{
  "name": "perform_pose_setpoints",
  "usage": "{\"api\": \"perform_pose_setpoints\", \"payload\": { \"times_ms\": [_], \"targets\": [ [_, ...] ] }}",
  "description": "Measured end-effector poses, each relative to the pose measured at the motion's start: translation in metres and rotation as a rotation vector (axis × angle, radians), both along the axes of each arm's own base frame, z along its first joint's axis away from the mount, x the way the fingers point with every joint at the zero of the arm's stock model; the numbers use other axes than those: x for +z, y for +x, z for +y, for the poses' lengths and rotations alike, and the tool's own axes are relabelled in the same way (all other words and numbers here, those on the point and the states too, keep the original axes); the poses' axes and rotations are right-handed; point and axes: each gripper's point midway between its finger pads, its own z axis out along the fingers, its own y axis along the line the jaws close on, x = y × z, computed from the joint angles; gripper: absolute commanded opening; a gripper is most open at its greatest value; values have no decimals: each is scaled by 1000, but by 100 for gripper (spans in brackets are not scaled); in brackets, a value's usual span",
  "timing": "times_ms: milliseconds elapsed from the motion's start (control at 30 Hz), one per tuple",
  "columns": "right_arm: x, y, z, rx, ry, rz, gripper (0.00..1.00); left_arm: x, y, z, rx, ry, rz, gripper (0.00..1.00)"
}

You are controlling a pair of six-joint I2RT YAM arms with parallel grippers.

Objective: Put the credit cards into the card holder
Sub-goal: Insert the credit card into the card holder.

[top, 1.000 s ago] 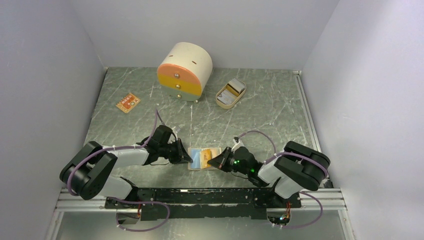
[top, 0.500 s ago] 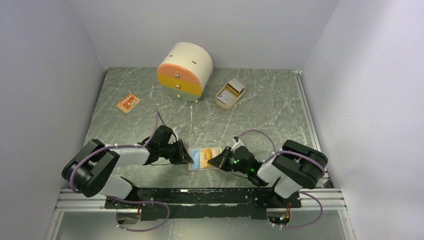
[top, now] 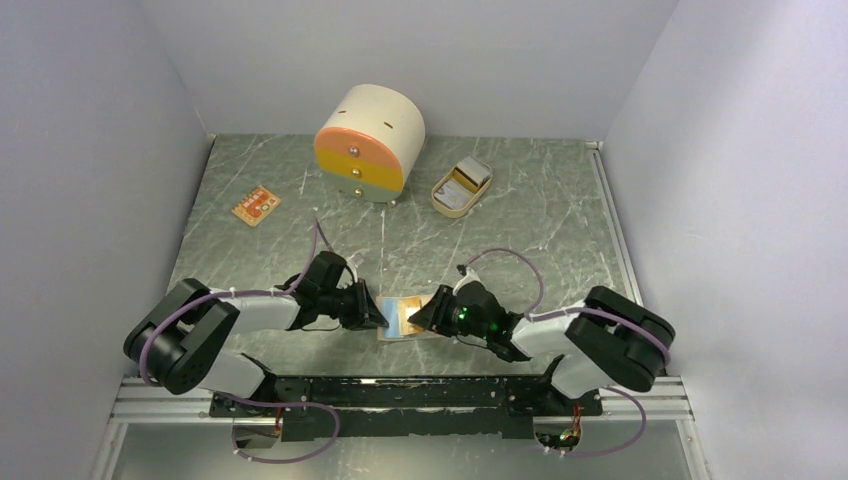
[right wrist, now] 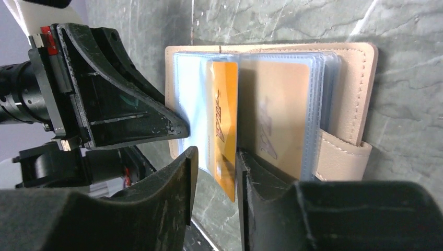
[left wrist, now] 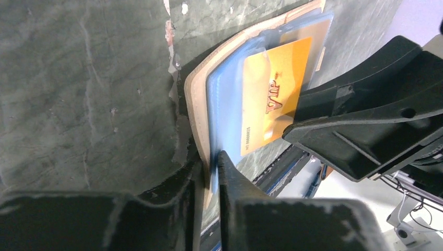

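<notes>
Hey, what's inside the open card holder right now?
The card holder holds clear sleeves; an orange VIP card pokes out from between them, and a gold card shows behind one. Deeper sleeves are covered.

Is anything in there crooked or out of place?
Yes: the orange card sits askew in the open card holder. It pokes out past the holder's edge, inside the open right claw, and is not fully tucked in.

Dark green marbled table [top: 540, 240]: a round cream drawer box [top: 368, 143] stands mid far edge, a beige oval tray [top: 437, 200] just right of it, a small orange packet [top: 255, 205] toward the far left corner, the tan card holder [right wrist: 367, 89] open by the near edge's middle
</notes>
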Motion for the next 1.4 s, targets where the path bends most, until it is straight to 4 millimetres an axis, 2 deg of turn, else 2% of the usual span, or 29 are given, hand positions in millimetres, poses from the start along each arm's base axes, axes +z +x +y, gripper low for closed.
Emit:
{"api": "perform_pose_setpoints", "payload": {
  "times_ms": [100, 233, 400, 900, 1200, 1400],
  "targets": [
    [2, 3, -4, -3, -53, -13, 41, 1, 0, -1, -2, -7, -2, 11],
    [3, 5, -11, -8, -113, -26, 42, 4, 0, -3, -9, -24, -9, 16],
    [4, 7, -15, -4, -155, -44, 42, 5, 0, -5, -12, -37, -11, 17],
    [1, 9, 8, 80, -151, -71, 42, 6, -5, -8, -31, -43, -6, 26],
    [2, 10, 14, 116, -140, -109, 42, 2, -9, -12, -53, -52, 11, 29],
    [1, 7, 19, 150, -112, -131, 42, 6, -6, -17, -59, -69, 1, 30]
  ]
}}
